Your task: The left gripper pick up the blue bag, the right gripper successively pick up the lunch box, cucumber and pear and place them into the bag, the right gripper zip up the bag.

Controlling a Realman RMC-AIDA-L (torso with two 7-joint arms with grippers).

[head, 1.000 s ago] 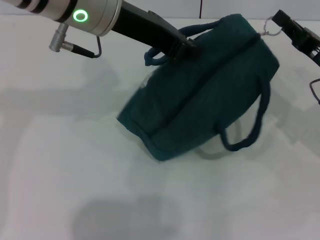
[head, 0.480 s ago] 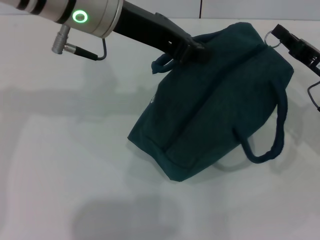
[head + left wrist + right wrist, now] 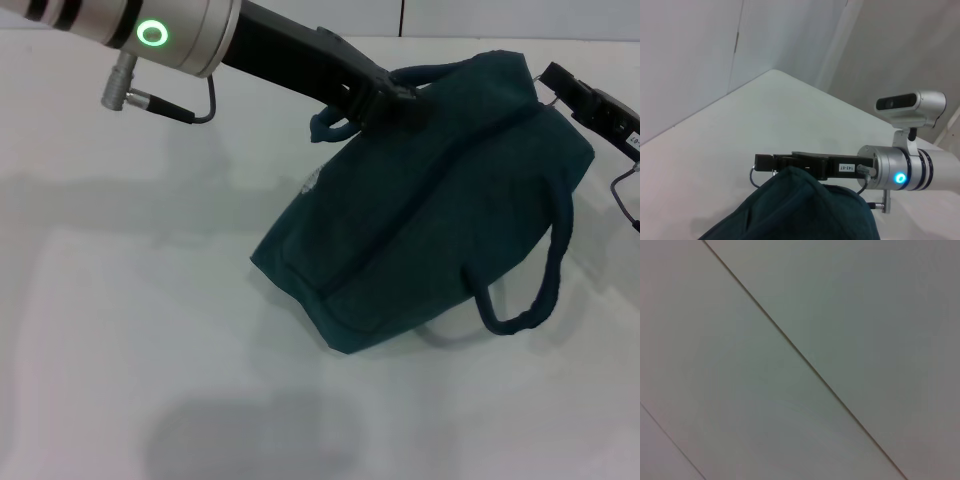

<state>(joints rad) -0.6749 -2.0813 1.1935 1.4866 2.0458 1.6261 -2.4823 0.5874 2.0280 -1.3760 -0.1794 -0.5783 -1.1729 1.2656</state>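
Note:
The blue bag [image 3: 420, 215] hangs tilted, its lower corner on the white table [image 3: 120, 300]. Its zipper line [image 3: 440, 165] looks closed. My left gripper [image 3: 388, 97] is shut on the far handle [image 3: 330, 125] at the bag's top. My right gripper [image 3: 556, 78] is at the bag's upper right corner, fingers together on the zipper pull; it also shows in the left wrist view [image 3: 762, 162], just above the bag [image 3: 805, 210]. The near handle [image 3: 540, 270] hangs loose. Lunch box, cucumber and pear are out of view.
The right wrist view shows only plain panels. A cable [image 3: 625, 195] hangs from the right arm at the right edge. A wall runs along the table's far side [image 3: 400, 15].
The bag has swung to the right and my right gripper has come down a little. The near handle has moved right with it.

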